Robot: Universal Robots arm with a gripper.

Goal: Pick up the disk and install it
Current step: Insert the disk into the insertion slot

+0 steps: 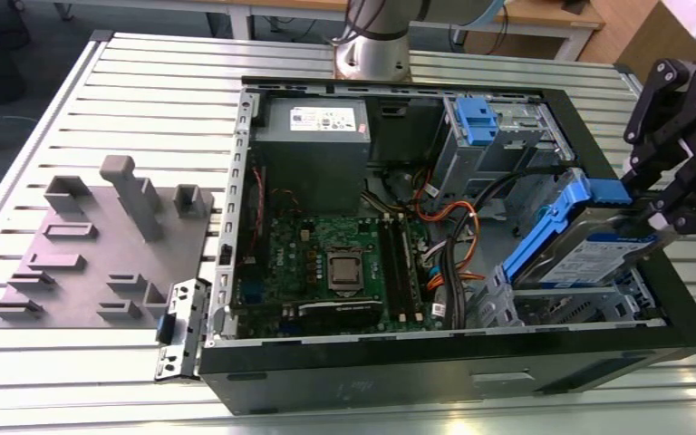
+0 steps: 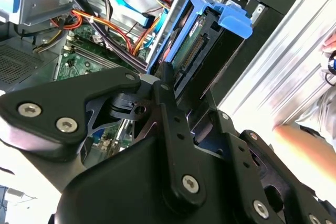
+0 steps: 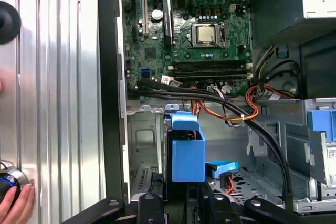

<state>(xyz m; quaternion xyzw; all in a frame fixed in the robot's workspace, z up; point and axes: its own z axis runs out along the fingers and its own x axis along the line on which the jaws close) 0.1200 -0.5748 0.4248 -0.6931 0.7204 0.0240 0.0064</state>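
Gripper [image 1: 672, 213] is pinching one end of the disk [image 1: 590, 249], fingers pressed tight against its blue rails. It's holding the thing tilted, label side facing sideways, over the drive bay in the corner of the open computer case [image 1: 445, 367] on the exterior view's right. The low end of the disk is dipping into the case near the metal bay, can't tell if it's touching. The high end is sticking up past the case wall, where the gripper is grabbing it. In the second wrist view the disk [image 2: 191, 40] is showing its connector edge just past the black fingers [image 2: 167, 85], with orange and blue cables [image 2: 100, 24] behind. In the first wrist view the disk's blue rail [image 3: 187, 153] is sitting just in front of the gripper, motherboard [image 3: 205, 35] beyond it. The case is lying on a slatted metal table [image 1: 142, 82], with a gray fixture plate [image 1: 82, 263] beside it on the exterior view's left. A person's hand [image 3: 14, 203] is resting by a round knob at the table edge.
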